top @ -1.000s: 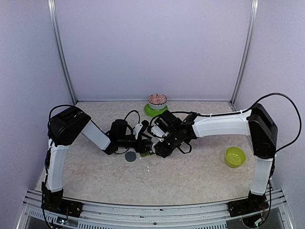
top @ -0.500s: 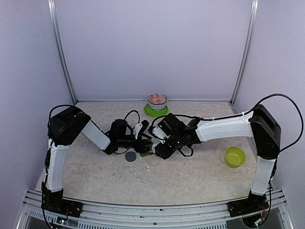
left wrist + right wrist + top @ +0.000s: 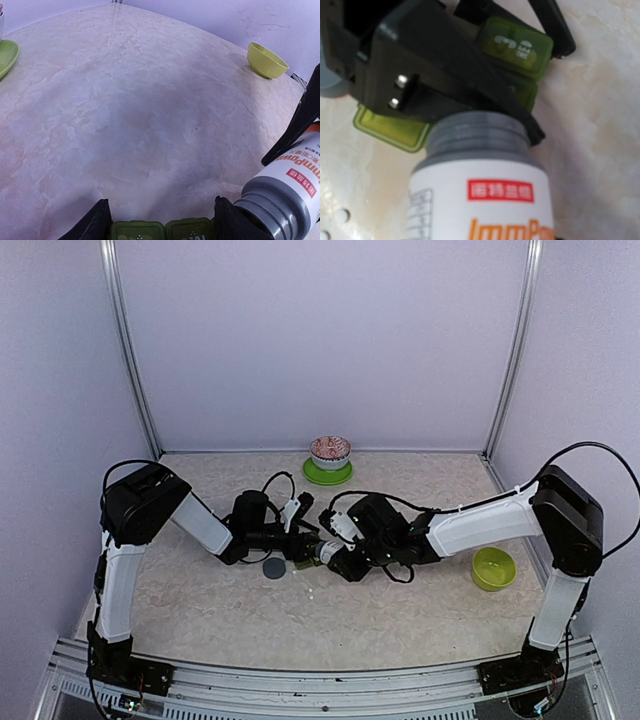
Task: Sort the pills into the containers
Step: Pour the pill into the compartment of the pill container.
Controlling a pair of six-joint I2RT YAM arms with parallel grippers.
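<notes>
Left wrist: left tool pinches containers lengthwise; right tool clamps tilted bottle.

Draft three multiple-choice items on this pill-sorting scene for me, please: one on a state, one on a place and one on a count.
1. How does the bottle stand?
A. Upright and capped
B. Upside down and capped
C. Tipped and uncapped, its grey neck towards the green pill container

2. Where is the grey cap?
A. On the table, near the pill container
B. Screwed on the bottle
C. Inside the pill container

3. How many bowls are in view?
A. One
B. Two
C. Four

Answers:
1 C: the right wrist view shows bare grey threads, tilted towards the container.
2 A: the top view shows the cap lying on the table.
3 B: there are only the lime-green bowl and the patterned bowl.
</notes>
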